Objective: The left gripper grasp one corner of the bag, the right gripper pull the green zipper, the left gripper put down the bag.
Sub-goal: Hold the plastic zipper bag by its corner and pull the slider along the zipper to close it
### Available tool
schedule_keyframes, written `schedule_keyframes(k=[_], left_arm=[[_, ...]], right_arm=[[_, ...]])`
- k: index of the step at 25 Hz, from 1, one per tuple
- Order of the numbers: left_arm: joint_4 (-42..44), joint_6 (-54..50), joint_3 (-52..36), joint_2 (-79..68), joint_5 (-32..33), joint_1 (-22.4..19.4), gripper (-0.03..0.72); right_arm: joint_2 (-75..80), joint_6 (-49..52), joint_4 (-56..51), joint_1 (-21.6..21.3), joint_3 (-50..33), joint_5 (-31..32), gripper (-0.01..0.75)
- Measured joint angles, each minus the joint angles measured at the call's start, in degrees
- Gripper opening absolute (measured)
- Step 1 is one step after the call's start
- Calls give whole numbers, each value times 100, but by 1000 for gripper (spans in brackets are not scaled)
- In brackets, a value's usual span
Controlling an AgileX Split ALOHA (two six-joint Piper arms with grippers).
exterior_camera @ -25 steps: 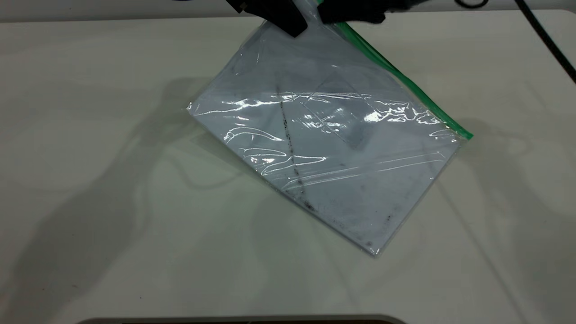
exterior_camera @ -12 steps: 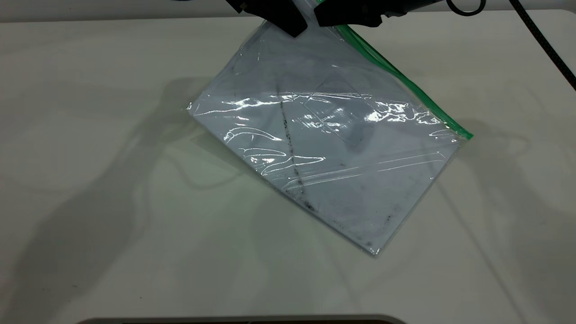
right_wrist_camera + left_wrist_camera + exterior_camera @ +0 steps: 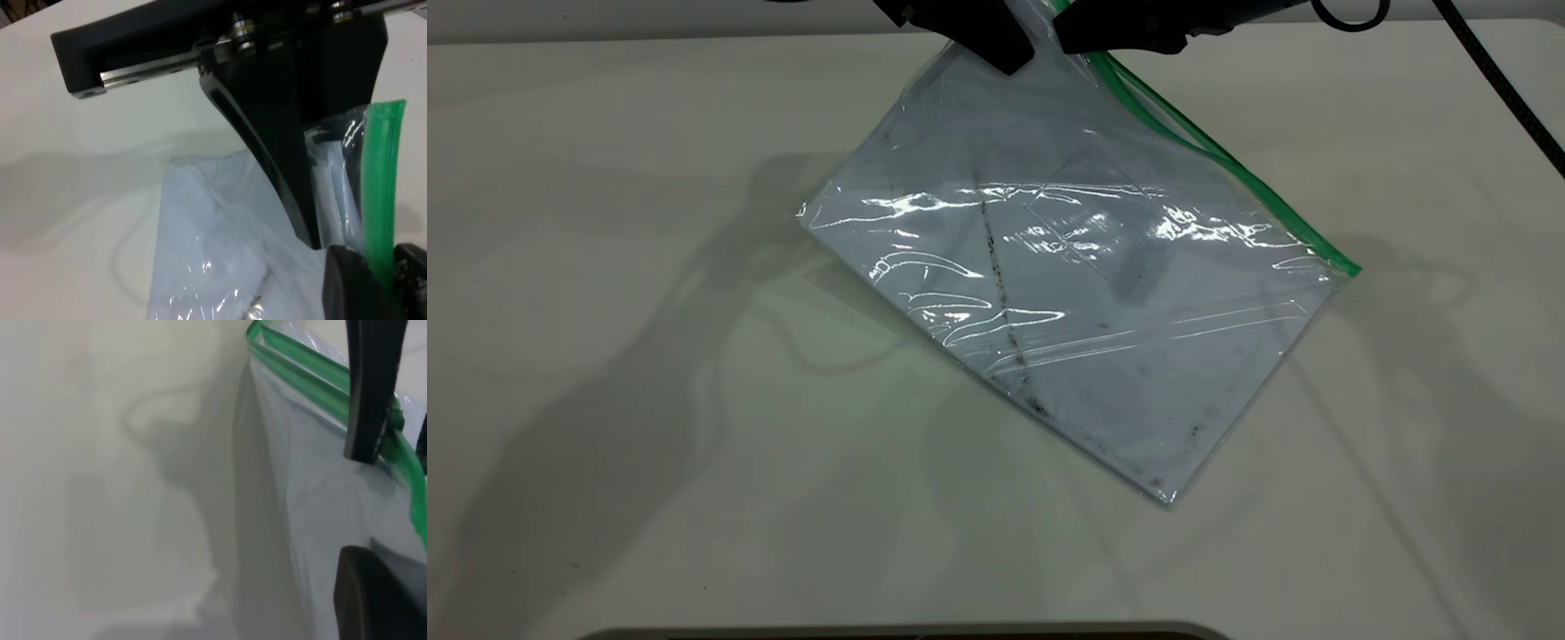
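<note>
The bag (image 3: 1067,267) is a clear pouch with a white smudged sheet inside. It hangs tilted from its far corner, with the low corner resting on the table. My left gripper (image 3: 1009,55) is shut on that raised corner. My right gripper (image 3: 1072,40), just beside it, is closing on the green zipper (image 3: 1227,164), which splits into two strands near the top. In the right wrist view my right gripper (image 3: 383,283) has the green zipper (image 3: 380,180) between its part-open fingers, with the left gripper (image 3: 267,100) behind it. The left wrist view shows the bag (image 3: 320,507) and the zipper (image 3: 300,370).
The pale table (image 3: 649,400) lies all around the bag. A black cable (image 3: 1494,71) runs across the far right corner. A grey rounded edge (image 3: 907,633) shows at the near side of the table.
The right gripper has closed in beside the left gripper, then eased slightly right along the zipper. The green strip near the top has parted into two strands. The bag holds its pose.
</note>
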State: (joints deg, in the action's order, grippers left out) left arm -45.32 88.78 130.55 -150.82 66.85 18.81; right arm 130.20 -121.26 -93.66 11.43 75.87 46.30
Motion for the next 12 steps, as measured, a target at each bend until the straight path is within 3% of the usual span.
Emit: schedule_keyframes(k=[6, 12], left_arm=[[6, 0, 0, 0, 0, 4, 53], [-151, -24, 0, 0, -87, -48, 53]], right_arm=[[0, 0, 28, -5, 32, -34, 34], [0, 0, 5, -5, 36, -96, 33]])
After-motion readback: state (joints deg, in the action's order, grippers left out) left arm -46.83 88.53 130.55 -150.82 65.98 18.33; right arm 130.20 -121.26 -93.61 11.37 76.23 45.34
